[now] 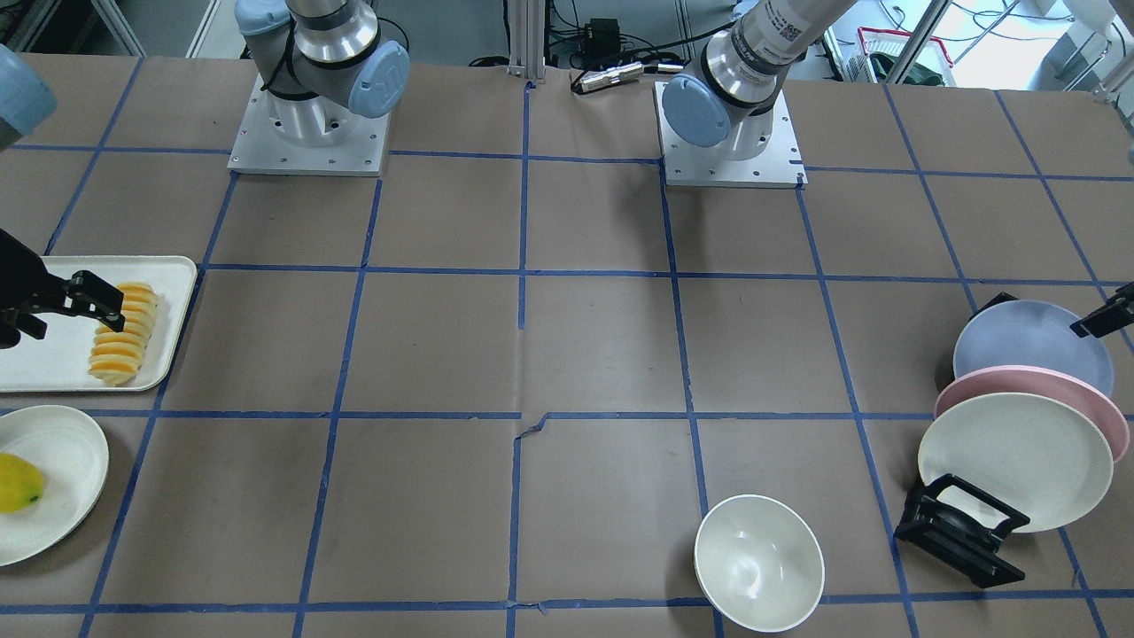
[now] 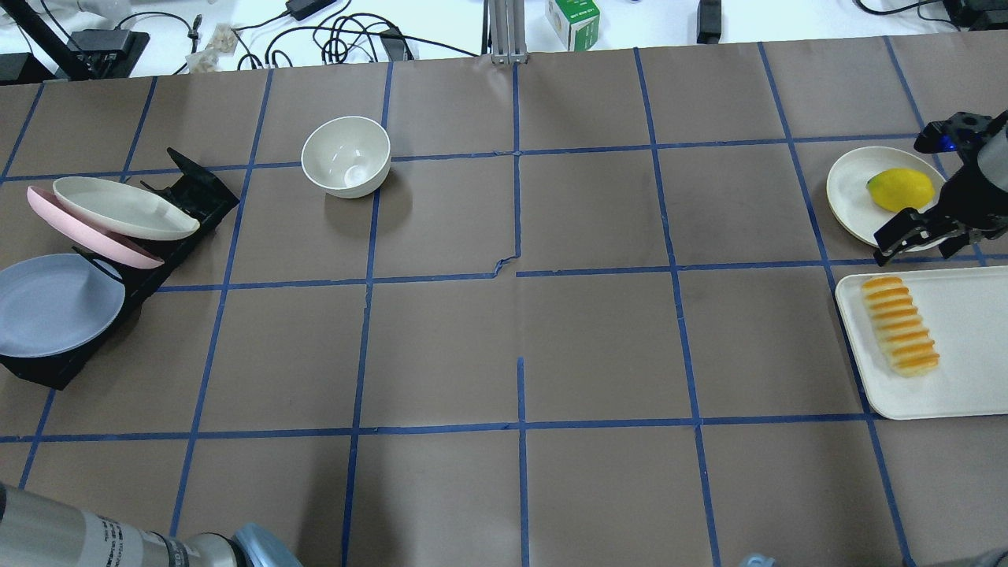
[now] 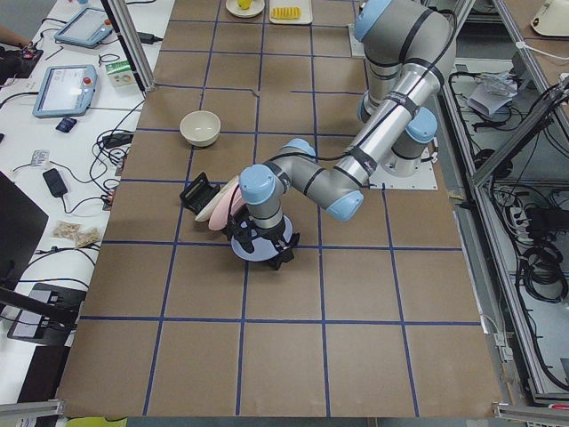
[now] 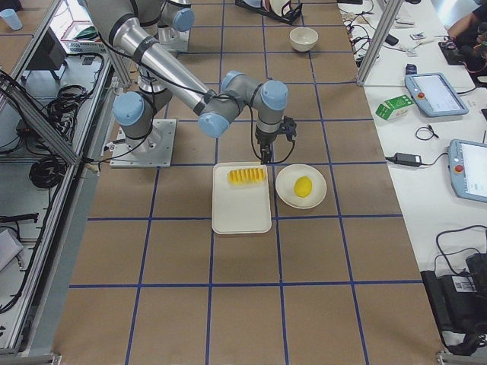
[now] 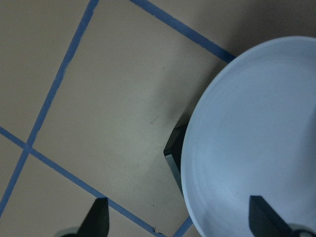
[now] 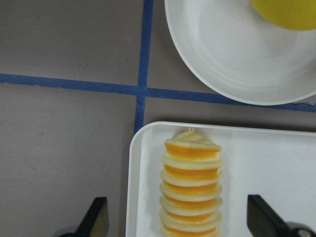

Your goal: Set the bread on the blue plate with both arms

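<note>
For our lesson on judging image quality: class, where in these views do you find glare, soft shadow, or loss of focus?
Overhead exterior: the white bowl casts a soft shadow toward the camera, and the bench behind the table is washed out. Right wrist-mounted: the bread is sharp, the dark fingertips blurred. Left wrist-mounted: the blue plate looks soft, evenly lit.

bread (image 6: 191, 192) cut off at bottom edge, blue plate (image 5: 256, 138) cropped right
</note>
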Controlling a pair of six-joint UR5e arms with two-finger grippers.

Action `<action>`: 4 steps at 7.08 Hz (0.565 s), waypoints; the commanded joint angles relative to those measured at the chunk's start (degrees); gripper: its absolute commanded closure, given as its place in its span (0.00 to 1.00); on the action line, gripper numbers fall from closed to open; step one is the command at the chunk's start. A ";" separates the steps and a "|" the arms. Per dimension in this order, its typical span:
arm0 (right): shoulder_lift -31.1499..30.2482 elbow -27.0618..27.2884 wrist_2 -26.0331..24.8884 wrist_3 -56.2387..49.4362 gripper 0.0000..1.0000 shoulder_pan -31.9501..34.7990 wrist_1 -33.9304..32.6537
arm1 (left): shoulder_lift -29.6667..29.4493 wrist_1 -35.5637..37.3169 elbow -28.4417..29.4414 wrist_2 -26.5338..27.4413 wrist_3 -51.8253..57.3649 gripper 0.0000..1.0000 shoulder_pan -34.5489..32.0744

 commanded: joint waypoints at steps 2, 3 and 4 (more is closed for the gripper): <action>6.12 0.28 -3.77 -1.57 0.00 -1.45 -2.05 | -2.34 1.44 0.14 -0.69 0.16 0.21 0.00; 7.88 0.28 -4.50 -1.31 0.00 -1.45 -2.05 | -2.43 1.53 0.31 -0.60 0.42 0.37 0.00; 8.33 0.36 -4.59 -0.87 0.00 -1.45 -1.87 | -2.43 1.53 0.31 -0.77 0.25 0.53 0.00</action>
